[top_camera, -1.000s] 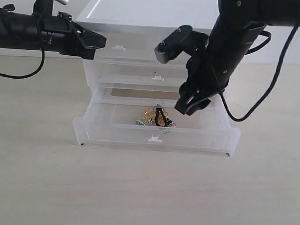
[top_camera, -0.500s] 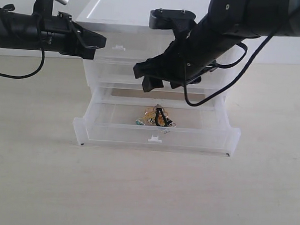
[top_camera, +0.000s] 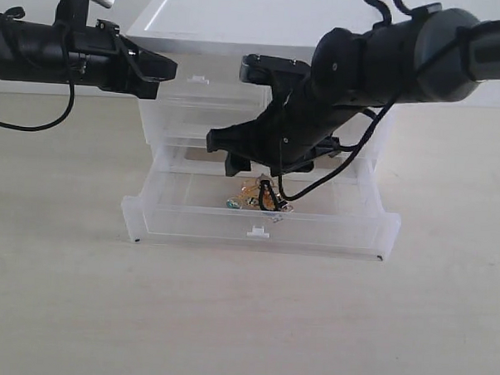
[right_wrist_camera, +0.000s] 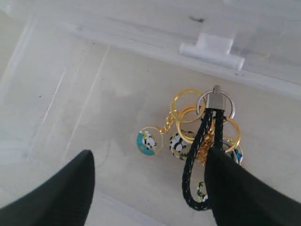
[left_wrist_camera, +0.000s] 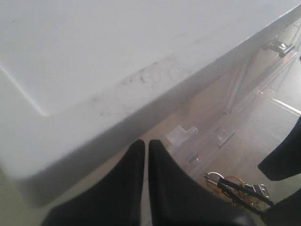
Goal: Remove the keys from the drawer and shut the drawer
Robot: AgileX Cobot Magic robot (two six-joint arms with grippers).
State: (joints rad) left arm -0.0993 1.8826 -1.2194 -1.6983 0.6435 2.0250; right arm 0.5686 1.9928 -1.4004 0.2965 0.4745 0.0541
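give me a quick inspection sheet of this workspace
surface: pale table, cabinet stands on it
job's things: drawer pulled open; keys lying inside, not held
clutter: nothing seen
grippers: right gripper open over the keys; left gripper shut, empty, by the cabinet top
cables: left arm cable and right arm cable, black, hanging loose
surroundings: white cabinet, upper drawers closed; plain wall behind

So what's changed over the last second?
The right gripper swung leftward from the drawer's right side and dipped to hover, open, over the keys; nothing is grasped yet. The keys, the open drawer and the left gripper by the cabinet top stayed put.
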